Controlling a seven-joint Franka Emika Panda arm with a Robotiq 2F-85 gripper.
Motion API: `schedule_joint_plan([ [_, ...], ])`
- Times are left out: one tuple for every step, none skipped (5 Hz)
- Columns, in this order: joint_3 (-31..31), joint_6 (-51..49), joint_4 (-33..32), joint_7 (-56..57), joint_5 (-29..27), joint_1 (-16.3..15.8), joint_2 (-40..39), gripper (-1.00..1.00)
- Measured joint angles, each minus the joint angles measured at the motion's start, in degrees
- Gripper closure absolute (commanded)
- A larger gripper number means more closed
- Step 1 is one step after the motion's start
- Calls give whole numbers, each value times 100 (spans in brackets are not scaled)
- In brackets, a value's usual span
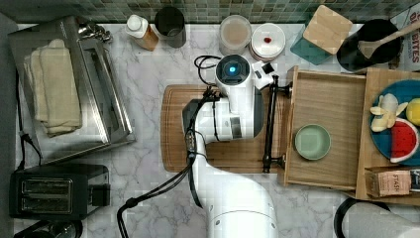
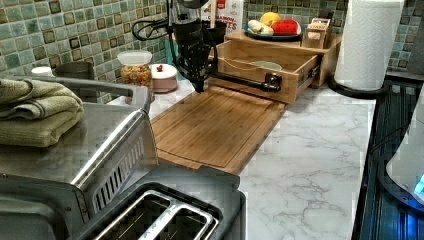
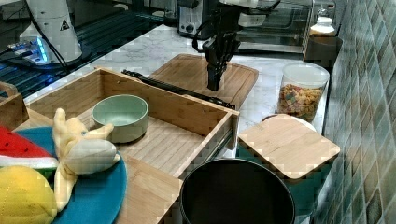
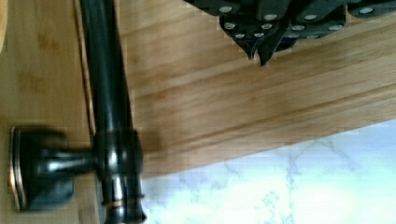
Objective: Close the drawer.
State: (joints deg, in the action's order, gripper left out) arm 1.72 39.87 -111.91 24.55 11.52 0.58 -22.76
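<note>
1. The drawer [image 1: 328,126] stands pulled well out of its wooden cabinet [image 1: 389,74], at the top view's right; a green bowl [image 1: 312,142] sits inside, so a gentle push seems wise.
2. Its dark bar handle [image 1: 270,124] overhangs the cutting board [image 1: 218,156].
3. The gripper [image 3: 214,84] hangs just beside that bar, fingers pinched together on nothing; placed, I'd judge, to shove the front panel home.

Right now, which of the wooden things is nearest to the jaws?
The cutting board: the gripper hangs directly above it, beside the drawer handle. The square lid lies farther away.
</note>
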Motion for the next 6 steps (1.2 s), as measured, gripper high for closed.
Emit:
schedule_joint_plan([
  [6, -3, -101, 294, 34, 0, 99, 100],
  [8, -95, -269, 457, 34, 9, 264, 100],
  [7, -42, -414, 617, 34, 39, 366, 100],
  [19, 221, -537, 631, 34, 111, 369, 100],
  [20, 501, -750, 631, -67, 231, 418, 100],
  [20, 302, -884, 631, -68, 361, 518, 100],
])
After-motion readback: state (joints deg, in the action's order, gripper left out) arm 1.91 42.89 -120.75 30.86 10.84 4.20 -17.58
